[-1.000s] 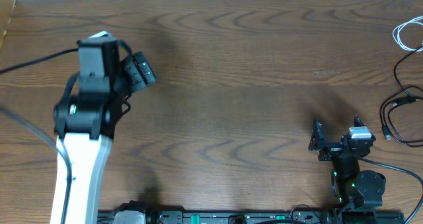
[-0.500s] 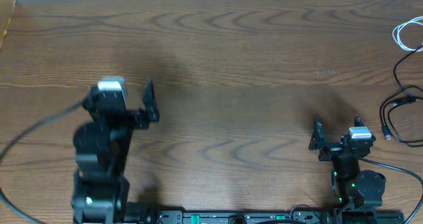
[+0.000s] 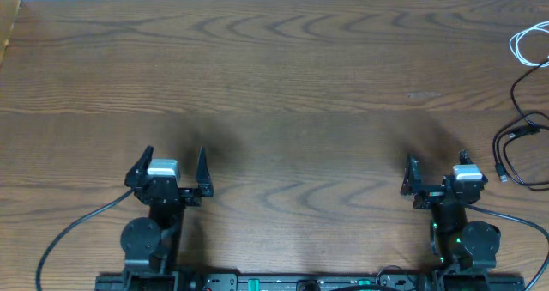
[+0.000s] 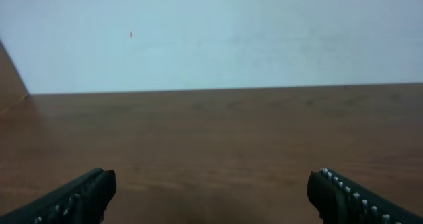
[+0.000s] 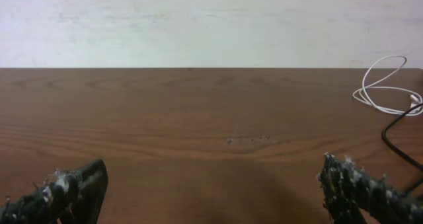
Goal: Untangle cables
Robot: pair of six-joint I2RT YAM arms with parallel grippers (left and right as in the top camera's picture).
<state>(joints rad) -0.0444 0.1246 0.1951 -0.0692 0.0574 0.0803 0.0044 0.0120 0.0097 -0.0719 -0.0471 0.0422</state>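
Left gripper (image 3: 171, 159) has drawn back, wide open like the right gripper (image 3: 436, 166), while the white cable (image 3: 513, 44) and black cables (image 3: 513, 133) lie far right of both jaws, where a stretched reach might push them off the table (image 3: 274, 68).

The overhead view's right edge cuts off the white cable (image 3: 515, 43) and the black cables (image 3: 499, 154).

Middle of table (image 3: 283, 85) open; cables (image 3: 511, 131) crowd far right edge.
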